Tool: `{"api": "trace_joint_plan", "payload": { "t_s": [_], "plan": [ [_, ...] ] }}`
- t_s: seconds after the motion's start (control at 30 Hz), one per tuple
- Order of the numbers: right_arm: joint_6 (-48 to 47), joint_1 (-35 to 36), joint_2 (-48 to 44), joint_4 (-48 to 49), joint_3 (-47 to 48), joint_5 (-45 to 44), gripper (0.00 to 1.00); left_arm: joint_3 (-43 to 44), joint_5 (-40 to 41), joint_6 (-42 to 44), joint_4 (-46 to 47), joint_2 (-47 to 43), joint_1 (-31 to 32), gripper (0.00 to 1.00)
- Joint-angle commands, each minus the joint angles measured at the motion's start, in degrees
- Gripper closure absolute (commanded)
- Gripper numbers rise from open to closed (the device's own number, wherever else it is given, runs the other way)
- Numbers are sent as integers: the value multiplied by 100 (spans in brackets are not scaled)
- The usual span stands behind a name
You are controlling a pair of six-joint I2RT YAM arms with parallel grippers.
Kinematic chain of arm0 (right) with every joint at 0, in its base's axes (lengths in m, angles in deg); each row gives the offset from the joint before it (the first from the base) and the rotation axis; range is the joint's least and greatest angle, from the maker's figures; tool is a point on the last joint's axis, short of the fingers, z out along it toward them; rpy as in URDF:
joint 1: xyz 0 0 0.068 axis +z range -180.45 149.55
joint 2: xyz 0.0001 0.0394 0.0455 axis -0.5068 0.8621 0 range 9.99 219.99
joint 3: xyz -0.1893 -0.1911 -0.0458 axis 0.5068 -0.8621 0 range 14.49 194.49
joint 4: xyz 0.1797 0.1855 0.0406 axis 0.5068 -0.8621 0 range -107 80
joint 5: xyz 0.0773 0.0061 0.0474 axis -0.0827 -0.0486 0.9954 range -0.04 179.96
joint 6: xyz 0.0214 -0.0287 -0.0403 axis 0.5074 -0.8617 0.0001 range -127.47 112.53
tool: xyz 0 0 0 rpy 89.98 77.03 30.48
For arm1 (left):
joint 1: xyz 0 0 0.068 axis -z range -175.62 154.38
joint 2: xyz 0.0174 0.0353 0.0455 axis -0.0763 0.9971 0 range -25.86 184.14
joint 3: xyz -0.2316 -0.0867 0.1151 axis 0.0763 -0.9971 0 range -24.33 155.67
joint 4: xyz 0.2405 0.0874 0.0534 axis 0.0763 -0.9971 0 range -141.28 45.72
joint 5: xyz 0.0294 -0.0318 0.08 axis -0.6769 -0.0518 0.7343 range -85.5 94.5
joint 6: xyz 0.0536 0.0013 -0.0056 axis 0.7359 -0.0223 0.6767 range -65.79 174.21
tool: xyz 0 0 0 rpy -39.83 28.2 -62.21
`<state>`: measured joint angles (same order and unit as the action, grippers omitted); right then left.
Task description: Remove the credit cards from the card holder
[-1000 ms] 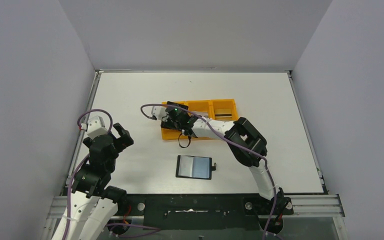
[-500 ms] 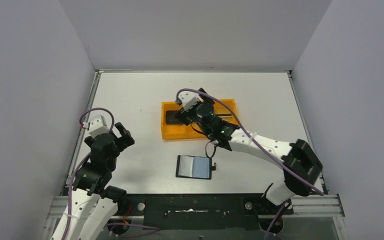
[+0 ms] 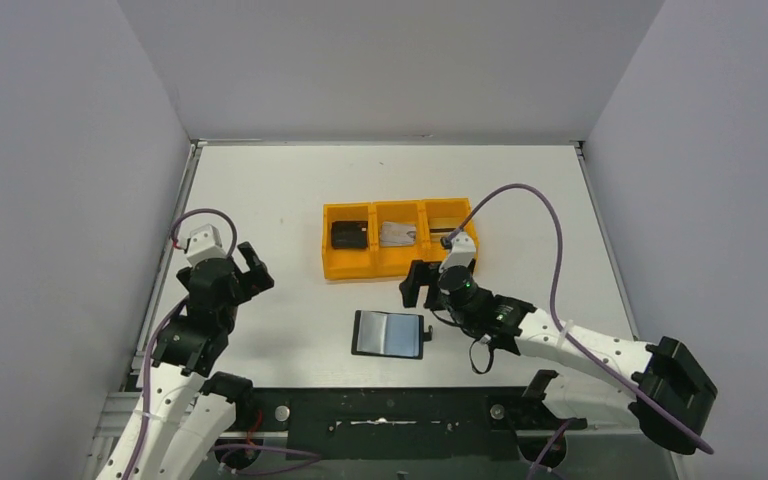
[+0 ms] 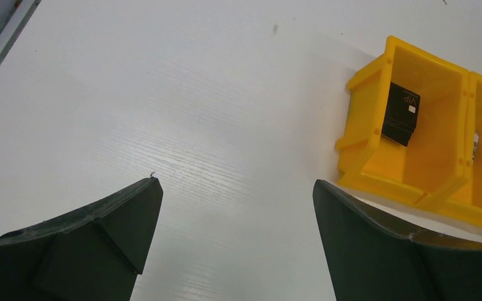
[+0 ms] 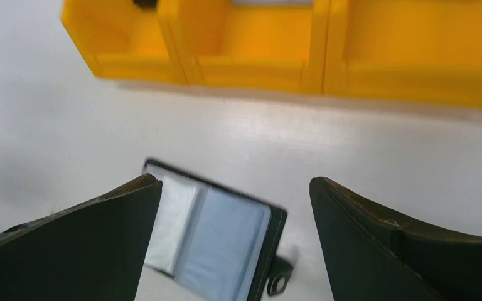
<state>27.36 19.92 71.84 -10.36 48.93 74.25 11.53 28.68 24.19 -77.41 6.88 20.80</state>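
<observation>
The card holder (image 3: 388, 334) lies open and flat on the white table, its shiny blue-grey pockets up and a small black tab (image 3: 427, 330) on its right edge. In the right wrist view the card holder (image 5: 219, 241) sits just below and between the fingers. A silvery-grey credit card (image 3: 396, 233) rests in the orange tray's middle compartment. A gold credit card (image 3: 441, 225) lies in the right compartment, partly behind a cable. My right gripper (image 3: 418, 285) (image 5: 233, 183) hangs open and empty between tray and holder. My left gripper (image 3: 253, 268) (image 4: 235, 183) is open and empty, left of the tray.
The orange three-compartment tray (image 3: 360, 268) (image 4: 367, 157) (image 5: 263, 69) stands mid-table. A few black VIP cards lie in its left compartment. The right arm's purple cable (image 3: 550, 215) arcs over the tray's right end. Grey walls enclose the table on three sides.
My right arm has drawn back from over the tray to the space just above the card holder. The silvery card now shows in the middle compartment. The left arm barely shifted.
</observation>
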Motion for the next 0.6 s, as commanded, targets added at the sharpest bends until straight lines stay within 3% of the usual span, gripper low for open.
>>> {"api": "trace_joint_plan", "payload": {
  "t_s": [0.0, 0.13, 0.27, 0.43, 0.57],
  "plan": [
    [2139, 728, 373, -797, -65, -95, 6, 202, -236, 144, 406, 119, -131, 7],
    [2969, 1753, 1251, -1906, 596, -1272, 1, 202, -335, 154, 421, 172, -209, 7],
    [3557, 2162, 2267, -2840, 1427, -1759, 4, 202, -394, 163, 430, 169, -225, 7],
    [4068, 2326, 3182, -3846, 2182, -1990, 7, 202, -425, 163, 425, 138, -229, 7],
    [4166, 2329, 3454, -3982, 2324, -1990, 8, 202, -434, 172, 421, 104, -236, 7]
  ]
}}
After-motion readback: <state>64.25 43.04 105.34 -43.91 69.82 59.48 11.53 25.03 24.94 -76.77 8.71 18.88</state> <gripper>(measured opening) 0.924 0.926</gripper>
